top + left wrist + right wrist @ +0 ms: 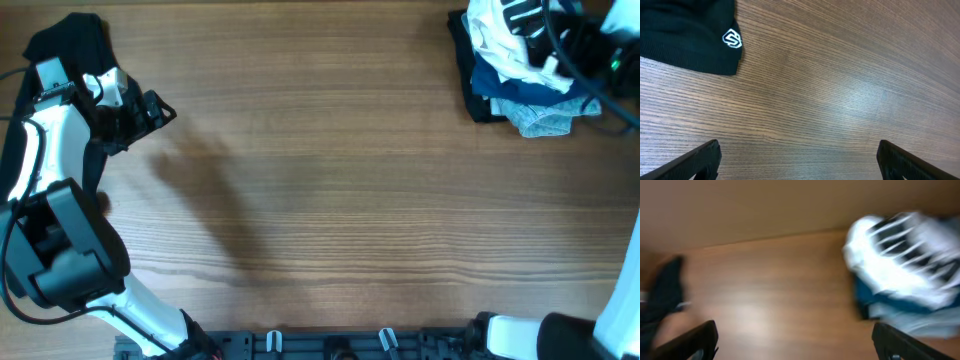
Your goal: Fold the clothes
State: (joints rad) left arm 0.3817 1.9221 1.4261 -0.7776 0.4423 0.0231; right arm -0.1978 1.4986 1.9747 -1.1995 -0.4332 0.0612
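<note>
Item: heap of clothes (520, 75), far right corner of the wooden table (330, 180). White T-shirt with black print (497, 32) on top, dark blue layer (505, 84) and pale teal layer (545, 120) beneath. Crumpled, no collar or hem readable, so its facing cannot be told; the heap's longer extent runs roughly far to near. Second item: black garment with white logo (685, 35), far left corner. Right gripper (794, 332): fingers wide apart, empty, facing the heap. Left gripper (799, 150): likewise spread, empty, over bare wood. Likely step: fetching the T-shirt. Recommended: pinch only the top layer at an edge, draw it to the bare centre, spread flat before folding.
</note>
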